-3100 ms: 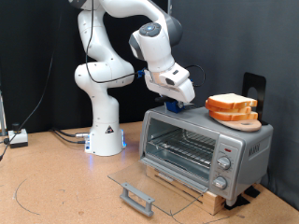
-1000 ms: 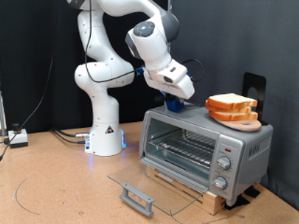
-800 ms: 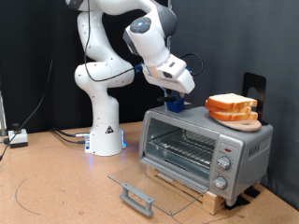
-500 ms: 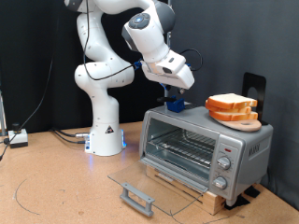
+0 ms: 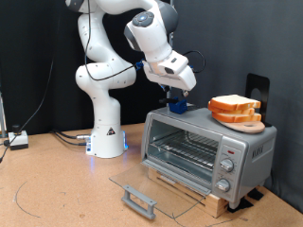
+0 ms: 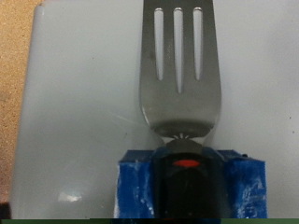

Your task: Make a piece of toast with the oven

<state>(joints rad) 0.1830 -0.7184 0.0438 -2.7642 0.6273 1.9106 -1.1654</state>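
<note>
The silver-grey oven (image 5: 204,151) stands on a wooden base, its glass door (image 5: 151,185) dropped flat open and its wire rack bare. Several slices of toast (image 5: 234,106) are stacked on a round wooden board on the oven's roof, towards the exterior view's right. My gripper (image 5: 177,102) hovers just above the other end of the roof, apart from the stack. In the wrist view the gripper (image 6: 190,177) is open over the black handle of a slotted metal spatula (image 6: 177,84), whose blade points out over the oven's roof (image 6: 84,112).
The white robot base (image 5: 107,132) stands at the exterior view's left on the cork-coloured table (image 5: 57,180). The open door's handle (image 5: 139,200) juts towards the table's front. A black stand (image 5: 256,90) rises behind the oven.
The arm's wrist has swung up and towards the exterior view's left, tilting the hand. The gripper has stayed over the oven roof. Toast and oven have not moved.
</note>
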